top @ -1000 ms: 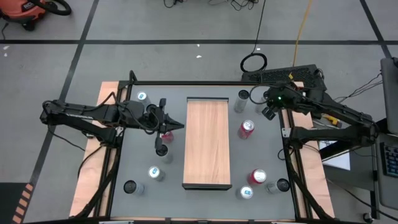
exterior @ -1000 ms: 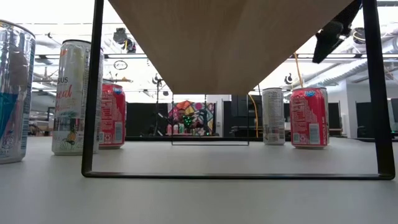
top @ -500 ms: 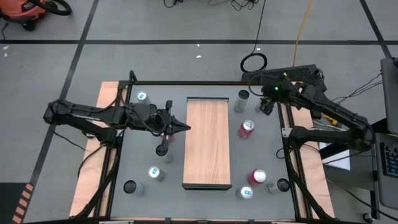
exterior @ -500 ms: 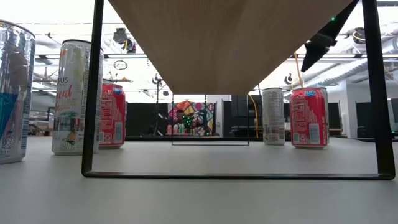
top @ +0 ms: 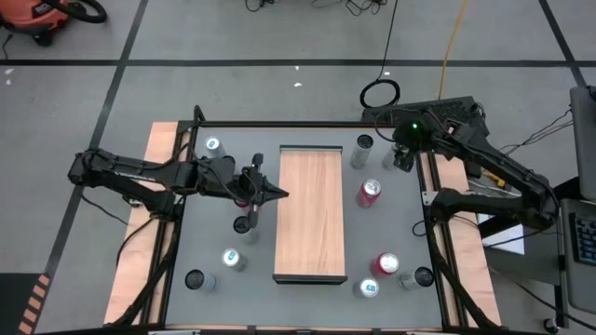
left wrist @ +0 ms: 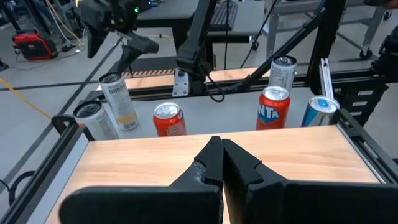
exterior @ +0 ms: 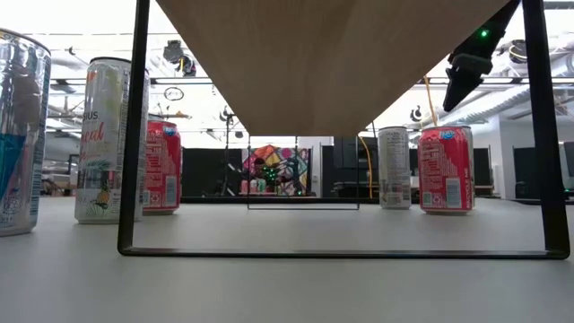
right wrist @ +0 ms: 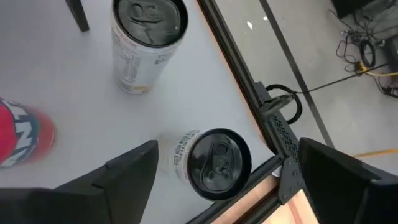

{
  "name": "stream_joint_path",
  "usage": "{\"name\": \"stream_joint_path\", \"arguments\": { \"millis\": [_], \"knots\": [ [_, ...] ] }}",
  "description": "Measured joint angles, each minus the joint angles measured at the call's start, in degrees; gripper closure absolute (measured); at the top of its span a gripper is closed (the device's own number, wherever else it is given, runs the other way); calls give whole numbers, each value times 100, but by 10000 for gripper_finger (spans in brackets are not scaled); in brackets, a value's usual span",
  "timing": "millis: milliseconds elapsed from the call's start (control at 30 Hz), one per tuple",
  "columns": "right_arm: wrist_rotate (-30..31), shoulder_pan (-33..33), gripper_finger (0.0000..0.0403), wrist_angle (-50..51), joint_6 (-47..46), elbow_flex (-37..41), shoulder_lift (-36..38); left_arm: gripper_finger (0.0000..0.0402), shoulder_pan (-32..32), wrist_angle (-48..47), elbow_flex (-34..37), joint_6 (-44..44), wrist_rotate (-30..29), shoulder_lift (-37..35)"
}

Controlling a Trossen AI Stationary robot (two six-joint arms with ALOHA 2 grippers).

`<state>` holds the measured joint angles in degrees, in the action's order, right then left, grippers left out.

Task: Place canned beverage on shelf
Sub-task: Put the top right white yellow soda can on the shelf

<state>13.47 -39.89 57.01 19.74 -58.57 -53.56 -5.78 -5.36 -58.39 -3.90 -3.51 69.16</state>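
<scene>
The shelf [top: 311, 214], a light-brown board on a dark frame, stands mid-table; the low view shows its underside [exterior: 332, 63]. Several beverage cans stand upright on the grey table on both sides of it. My left gripper [top: 277, 194] is shut with nothing in it, over the shelf's left edge [left wrist: 155, 162], its fingertips [left wrist: 221, 155] pointing across the board. My right gripper [right wrist: 227, 186] is open at the far right corner, above a dark-topped can [right wrist: 214, 163] that shows between its two fingers [right wrist: 130, 177]. It points down [exterior: 453, 94].
Right of the shelf stand a red can [top: 370, 193], a silver can [top: 363, 147] and a near-right cluster around a red can [top: 386, 264]. Left of it stand cans [top: 212, 145], [top: 244, 223], [top: 233, 260], [top: 195, 279]. The table's black frame rail [right wrist: 249, 87] runs close beside the dark-topped can.
My left gripper has moved toward the table's right, up to the shelf's left edge, staying shut. My right gripper has shifted a little toward the far edge and tipped from a slant to point more steeply down.
</scene>
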Motion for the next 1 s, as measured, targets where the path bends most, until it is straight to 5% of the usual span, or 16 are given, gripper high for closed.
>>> {"name": "stream_joint_path", "arguments": {
  "millis": [1000],
  "knots": [
    [-629, -1069, 46, 8, 475, -4, -993, 402, 0, -78, 0, 48, 0, 11]
  ]
}}
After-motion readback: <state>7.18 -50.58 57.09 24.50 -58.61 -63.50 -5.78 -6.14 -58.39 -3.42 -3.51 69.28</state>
